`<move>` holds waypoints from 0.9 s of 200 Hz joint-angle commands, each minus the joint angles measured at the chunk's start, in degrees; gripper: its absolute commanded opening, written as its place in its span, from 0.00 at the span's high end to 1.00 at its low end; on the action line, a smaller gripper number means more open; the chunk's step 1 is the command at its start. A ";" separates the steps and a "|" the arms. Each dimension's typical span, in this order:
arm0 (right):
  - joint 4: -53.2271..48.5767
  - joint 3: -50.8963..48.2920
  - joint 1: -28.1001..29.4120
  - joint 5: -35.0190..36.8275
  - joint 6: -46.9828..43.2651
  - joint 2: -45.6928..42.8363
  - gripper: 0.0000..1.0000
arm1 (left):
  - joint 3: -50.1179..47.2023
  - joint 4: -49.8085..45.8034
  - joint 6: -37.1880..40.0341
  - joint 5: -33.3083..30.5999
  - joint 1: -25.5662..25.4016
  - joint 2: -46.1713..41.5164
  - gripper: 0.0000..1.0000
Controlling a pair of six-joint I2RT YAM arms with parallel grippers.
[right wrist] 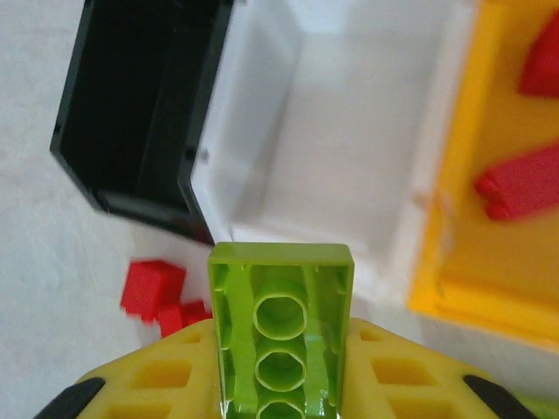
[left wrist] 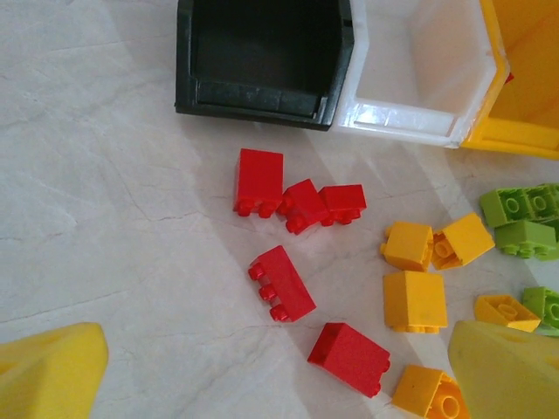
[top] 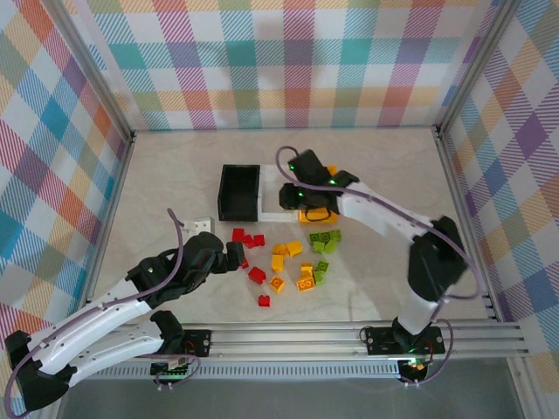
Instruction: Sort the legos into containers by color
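The right pincer [right wrist: 281, 375] is clenched on a lime-green studded plastic brick [right wrist: 281, 288], whose hollow underside and round tubes face the wrist camera. The brick's lower end and the yellow fingers [right wrist: 148, 380] flanking it are cut off by the bottom edge. Just beyond the brick lies the near rim of the white rectangular plastic bin [right wrist: 349, 148], its bare floor showing. To the pincer's left is the black rectangular plastic bin [right wrist: 131, 105]. To its right is the orange-yellow rectangular plastic bin [right wrist: 445, 218], cropped by the edge and holding two red bricks [right wrist: 522, 185] too blurred to show their studs. Low on the pincer's left is a smeared clump of loose red bricks [right wrist: 153, 292]. From overhead, the right wrist covers part of the white bin and most of the orange-yellow one, and the held brick cannot be made out there. The left pincer [left wrist: 279, 371] is released, jaws spread wide, with only its two yellow fingertips [left wrist: 48, 371] showing at the bottom corners; they do not touch the surface. Five loose red bricks lie between and just ahead of those tips. The yellow-orange bricks [left wrist: 415, 301] lie toward the right tip, one partly hidden behind it. The loose green bricks [left wrist: 524, 237] lie farther right, clipped by the edge. The three bins stand ahead of this pincer, side by side and touching, their far ends cropped. Everything rests on a pale, marble-veined tabletop [top: 175, 175]. Pastel plaid cloth walls [top: 288, 61] enclose it on three sides, and an aluminium rail [top: 306, 336] runs along the near edge.
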 commanded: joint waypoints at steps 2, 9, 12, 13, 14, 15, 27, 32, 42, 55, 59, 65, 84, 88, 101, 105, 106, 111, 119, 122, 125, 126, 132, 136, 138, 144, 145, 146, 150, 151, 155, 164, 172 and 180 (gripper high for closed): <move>-3.21 9.53 -0.29 0.68 -0.64 9.30 0.72 | -0.15 -2.66 0.11 1.44 -0.23 -0.08 0.00; -5.02 12.96 -0.29 1.88 -0.05 12.37 0.71 | -0.08 -2.93 0.08 1.91 -0.24 0.32 0.00; -5.94 14.43 -0.28 2.57 0.22 13.69 0.71 | -0.13 -3.09 0.11 1.98 -0.19 0.59 0.00; -6.18 14.91 -0.32 2.81 0.30 14.08 0.71 | -0.14 -3.11 0.13 1.98 -0.19 0.68 0.00; -6.48 15.38 -0.30 2.92 0.39 14.50 0.70 | -0.10 -3.16 0.15 1.99 -0.19 0.77 0.00; -6.77 15.87 -0.29 3.25 0.48 14.88 0.70 | -0.08 -3.19 0.15 2.03 -0.19 0.86 0.00; -9.53 20.76 -0.46 5.22 1.53 19.28 0.69 | -0.15 -3.68 0.05 2.14 -0.19 1.89 0.00; -10.14 22.30 -0.58 5.40 1.81 20.70 0.68 | -0.23 -3.82 -0.05 2.06 -0.21 2.29 0.00; -10.90 24.91 -0.81 5.10 2.18 22.99 0.64 | -0.54 -3.67 -0.04 2.01 -0.20 2.96 0.00; -11.11 27.13 -1.03 4.89 2.37 24.38 0.55 | -0.91 -3.47 -0.68 1.79 -0.06 3.66 0.00; -11.05 27.41 -1.09 4.82 2.33 24.53 0.51 | -1.04 -3.13 -0.66 1.86 -0.02 3.90 0.00; -10.87 27.69 -1.08 4.72 2.03 24.43 0.44 | -1.23 -2.44 -0.58 2.19 0.13 4.17 0.00; -10.83 26.90 -1.16 4.98 1.82 22.39 0.33 | -1.55 -0.40 -0.39 3.45 0.74 5.50 0.00; -10.48 26.19 -1.12 4.89 1.72 21.55 0.32 | -1.55 0.02 -0.37 3.79 0.89 5.85 0.00; -8.54 22.15 -1.07 4.38 2.02 17.70 0.31 | -1.31 1.13 -0.09 4.85 1.30 7.10 0.00; -7.57 20.44 -1.07 4.06 2.14 16.15 0.31 | -1.29 1.65 0.05 5.25 1.23 7.37 0.00; -7.31 19.94 -1.07 3.99 2.14 15.71 0.31 | -1.24 1.77 0.10 5.34 1.27 7.50 0.00; -5.91 17.41 -1.09 3.58 2.42 13.51 0.30 | -1.20 2.46 0.39 6.08 1.30 7.97 0.00; -3.56 13.39 -1.00 2.94 2.92 9.93 0.29 | -1.04 3.69 0.99 7.58 1.29 8.61 0.00; -2.92 11.75 -1.03 2.81 3.09 8.59 0.29 | -0.90 4.11 1.20 8.09 1.24 8.88 0.00; -2.33 9.90 -0.97 2.78 3.38 7.26 0.29 | -0.83 4.46 1.50 8.66 1.22 9.28 0.00; -2.23 9.31 -0.93 2.78 3.47 6.78 0.29 | -0.75 4.66 1.58 8.93 1.26 9.42 0.00; -0.80 6.01 -0.93 2.86 3.86 4.12 0.28 | -0.54 5.44 2.05 9.88 1.29 10.32 0.00; -0.13 3.76 -0.94 2.82 4.14 2.49 0.28 | -0.22 5.79 2.33 10.42 1.23 10.95 0.00; 0.15 2.73 -0.91 2.79 4.30 1.57 0.28 | -0.08 6.00 2.46 10.64 1.20 11.29 0.00; 0.70 -0.26 -0.91 2.78 4.84 -0.49 0.28 | 0.26 6.44 2.99 11.31 1.09 12.43 0.00; 0.78 -0.78 -0.90 2.78 4.90 -1.05 0.28 | 0.37 6.49 3.07 11.39 1.06 12.67 0.00; 0.82 -1.31 -0.90 2.82 4.93 -1.50 0.28 | 0.46 6.52 3.16 11.53 1.01 12.87 0.00; 1.25 -3.72 -0.90 2.91 5.40 -3.19 0.28 | 0.81 6.62 3.44 11.86 0.97 13.73 0.00; 1.28 -4.23 -0.90 2.93 5.44 -3.63 0.28 | 0.90 6.62 3.47 11.94 0.92 13.93 0.00; 1.48 -6.13 -0.92 3.03 5.88 -5.02 0.28 | 1.25 6.71 3.79 12.12 0.67 14.80 0.01; 2.07 -10.34 -0.90 2.91 6.31 -8.22 0.27 | 1.85 6.71 4.17 12.28 0.16 16.66 0.02; 2.76 -13.67 -0.88 3.11 6.97 -10.73 0.27 | 2.29 6.51 4.07 12.23 0.00 18.35 0.03; 3.00 -17.01 -0.90 3.36 7.54 -13.10 0.27 | 2.31 6.54 3.49 12.36 -0.07 20.01 0.05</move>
